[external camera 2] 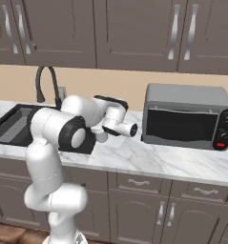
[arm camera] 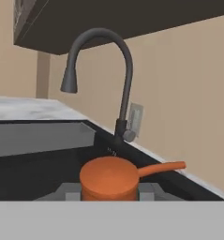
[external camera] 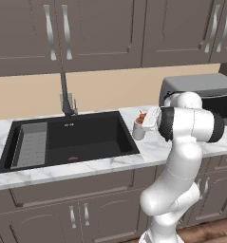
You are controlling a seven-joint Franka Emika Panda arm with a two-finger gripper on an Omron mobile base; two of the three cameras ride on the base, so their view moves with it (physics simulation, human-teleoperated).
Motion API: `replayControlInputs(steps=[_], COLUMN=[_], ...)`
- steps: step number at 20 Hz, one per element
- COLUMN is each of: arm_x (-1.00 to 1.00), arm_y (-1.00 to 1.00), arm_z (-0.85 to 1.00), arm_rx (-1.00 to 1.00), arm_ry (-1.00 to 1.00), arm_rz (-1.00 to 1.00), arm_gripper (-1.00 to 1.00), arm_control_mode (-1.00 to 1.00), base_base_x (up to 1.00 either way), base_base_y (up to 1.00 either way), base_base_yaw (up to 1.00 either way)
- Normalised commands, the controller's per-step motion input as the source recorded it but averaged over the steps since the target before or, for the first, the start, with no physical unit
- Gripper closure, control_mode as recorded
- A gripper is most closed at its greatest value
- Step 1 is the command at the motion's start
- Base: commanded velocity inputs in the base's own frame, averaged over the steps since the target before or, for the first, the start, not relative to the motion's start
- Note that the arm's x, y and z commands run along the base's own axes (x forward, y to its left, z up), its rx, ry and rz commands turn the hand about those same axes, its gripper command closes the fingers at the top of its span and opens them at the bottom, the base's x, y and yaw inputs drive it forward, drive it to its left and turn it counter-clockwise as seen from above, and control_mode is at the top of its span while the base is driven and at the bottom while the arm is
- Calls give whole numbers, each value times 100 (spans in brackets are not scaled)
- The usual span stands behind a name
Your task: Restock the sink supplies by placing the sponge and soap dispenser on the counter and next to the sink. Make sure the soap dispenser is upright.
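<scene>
The soap dispenser [external camera: 138,129], a small white bottle with a reddish pump top [arm camera: 109,179], stands upright just past the right rim of the black sink [external camera: 67,163], over the marble counter [external camera: 155,148]. My gripper [external camera: 142,124] reaches in level from the right and is shut on the bottle near its top. In the hand view the orange pump fills the bottom centre with its nozzle pointing right, and the dark faucet [arm camera: 120,70] rises behind it. The sponge is out of view.
A grey toaster oven [external camera 2: 187,116] stands on the counter [external camera 2: 149,157] to the right of the arm. The sink holds a grey ribbed tray [external camera: 32,142] at its left end and a small red spot [external camera: 73,158] on its floor. Dark cabinets hang overhead.
</scene>
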Motion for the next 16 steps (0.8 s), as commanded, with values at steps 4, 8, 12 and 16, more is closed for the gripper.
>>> replayControlInputs(steps=[4, 8, 12, 16], arm_x=[20, 20, 3, -1], arm_y=[-6, 0, -7, -17], arm_z=[-17, -36, -18, 1], arm_rx=[-5, -7, -9, -11], arm_ry=[-4, -2, -14, -19], arm_rz=[1, 0, 0, 0], arm_gripper=[100, 100, 100, 100], arm_control_mode=[-100, -100, -100, -100], base_base_x=[0, 0, 0, 0], base_base_y=[0, 0, 0, 0], base_base_yaw=[0, 0, 0, 0])
